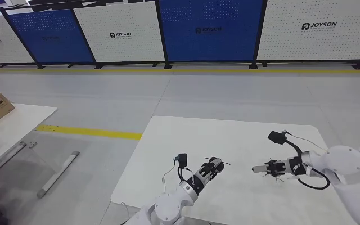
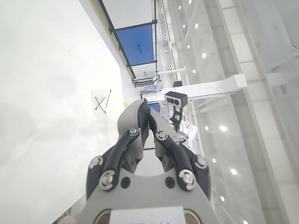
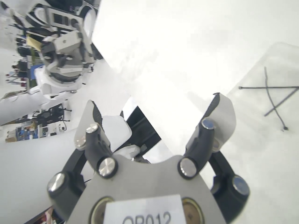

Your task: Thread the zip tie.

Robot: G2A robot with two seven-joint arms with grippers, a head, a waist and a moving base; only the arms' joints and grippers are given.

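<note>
Loosely crossed, three black zip ties [image 3: 273, 99] lie flat on the white table [image 1: 225, 129], on its 3 o'clock side in the top view, just beside the right gripper [image 3: 153, 99] and untouched. That gripper points toward 9 o'clock with its fingers spread wide and nothing between them. At about 9 o'clock from the ties, well apart, the left gripper [image 2: 146, 109] has its pads pressed together; a thin black zip tie is pinched there
</note>
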